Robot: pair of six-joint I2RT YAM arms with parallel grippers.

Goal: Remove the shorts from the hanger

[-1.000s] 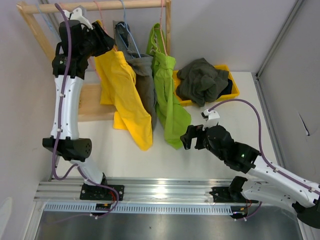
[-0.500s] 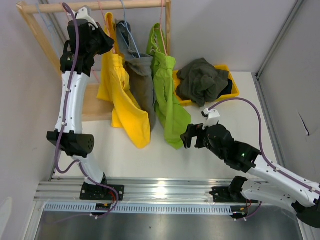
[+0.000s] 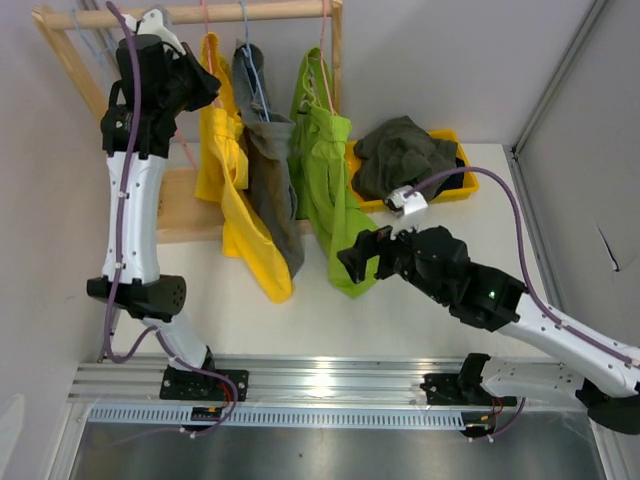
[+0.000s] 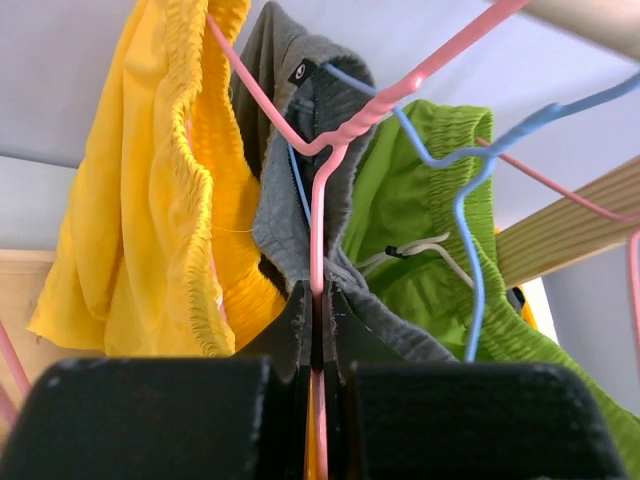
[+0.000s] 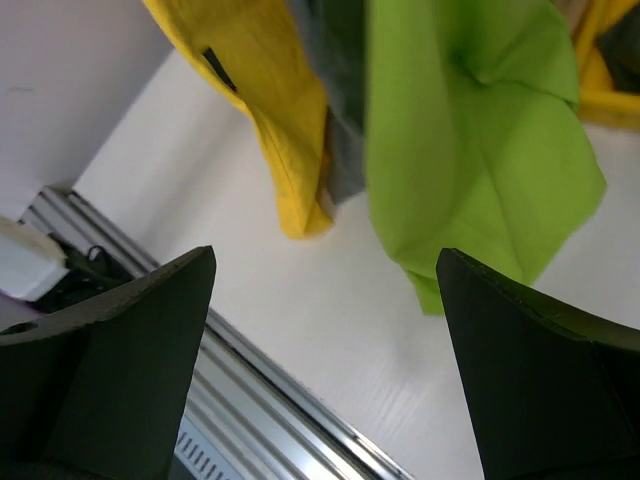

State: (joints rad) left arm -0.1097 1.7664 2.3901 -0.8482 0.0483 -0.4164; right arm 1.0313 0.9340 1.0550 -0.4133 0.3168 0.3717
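— Shorts, where are they?

— Three hang on the wooden rack (image 3: pixel 200 13): yellow shorts (image 3: pixel 240 200), grey shorts (image 3: pixel 268 180) and green shorts (image 3: pixel 325 190), side by side and touching. One dark olive pair (image 3: pixel 400 160) lies bunched up in the yellow tray (image 3: pixel 468 186) on the table (image 3: pixel 300 310).

— What are the arms doing?

— The left gripper (image 4: pixel 318 295) is up by the rack. Its fingers are pinched tight on one thin arm of a pink hanger (image 4: pixel 318 200). I think that is the yellow pair's hanger, but I can't be sure. The right gripper (image 5: pixel 325 260) has its fingers wide apart and holds nothing. It hovers low, near the bottom of the green pair.

— What could go wrong?

— The three pairs are pressed close together, so the right gripper could pinch two at once, or the wrong one. The wire is thin and smooth, so it could slip or twist in the left fingers. The waistbands look stretchy and bunched up. One could snag on a hanger corner, and then a pull might drag the whole hanger off the rack. The pink wire also crosses a blue hanger (image 4: pixel 460 230), so the two may tangle.

— What are the things like?

— The shorts are soft and floppy, and they hang in long folds. The yellow waistband is all crinkly. The green pair has a white string (image 4: pixel 420 250) at the top. The hangers are thin bent wire. The rack is plain, light wood.
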